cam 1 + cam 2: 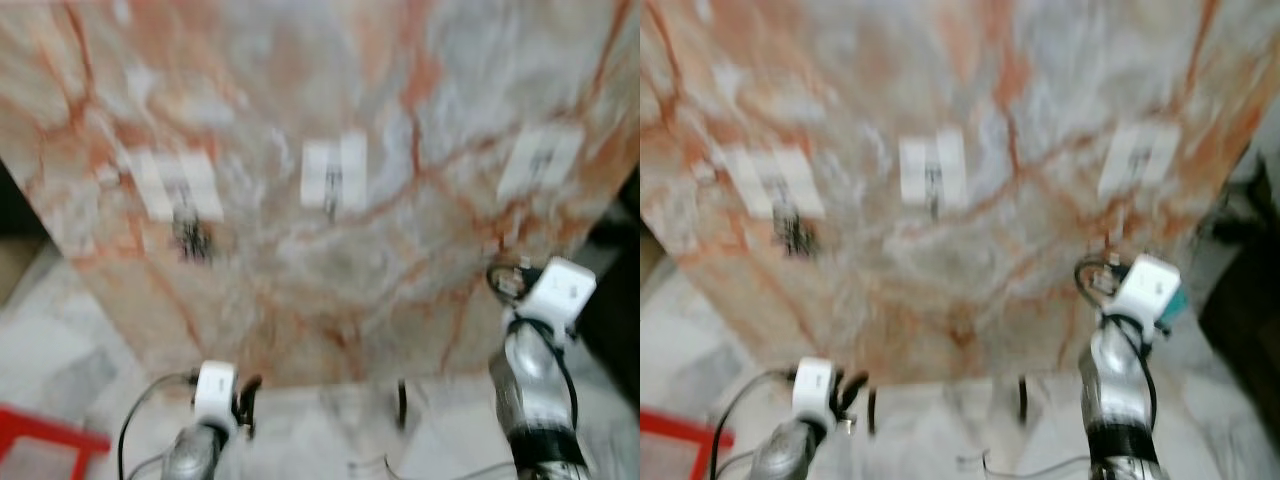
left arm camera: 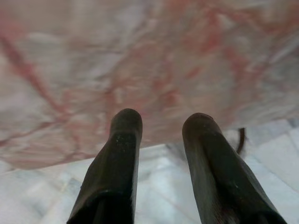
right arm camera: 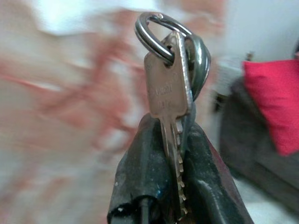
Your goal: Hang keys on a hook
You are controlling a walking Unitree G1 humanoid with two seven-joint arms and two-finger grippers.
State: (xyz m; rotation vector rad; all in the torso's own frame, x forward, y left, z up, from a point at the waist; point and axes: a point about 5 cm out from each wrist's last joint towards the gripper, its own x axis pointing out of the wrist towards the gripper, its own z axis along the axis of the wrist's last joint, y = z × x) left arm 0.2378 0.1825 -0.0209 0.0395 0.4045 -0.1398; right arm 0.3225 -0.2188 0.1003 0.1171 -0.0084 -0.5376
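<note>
wall: big marble-look panel (image 1: 330, 90) with orange-red veins, takes up most of the head views. pretty blurry overall

hooks: three white stick-on hook plates across the middle of the frame. left hook (image 1: 178, 185) sits mid-left and has something dark dangling under it (image 1: 192, 238), too smeared to say what it is. middle hook (image 1: 333, 172) is dead centre, right hook (image 1: 540, 160) is toward the upper right

right gripper: (image 3: 175, 140) fingers squeezed together on the keys, in the wrist view you can see the blade pinched right between the two black pads

keys: (image 3: 169, 100) silver key standing upright out of the fingertips, split ring (image 3: 161, 32) on top, at least one more key tucked behind it. in the head view this arm (image 1: 540, 390) is raised in the lower right, white wrist box just below the right hook, not touching it as far as i can tell

left gripper: (image 2: 161, 123) two black fingers apart with a clear gap, nothing between them, pointed at the bottom edge of the marble panel where it meets the floor. arm is low in the bottom left of the head view

floor: pale grey-white marble tiles (image 1: 70, 350)

other stuff: red thing (image 1: 45, 435) in the bottom-left corner; red cushion (image 3: 275, 105) on a dark seat off to the side in the right wrist view
</note>
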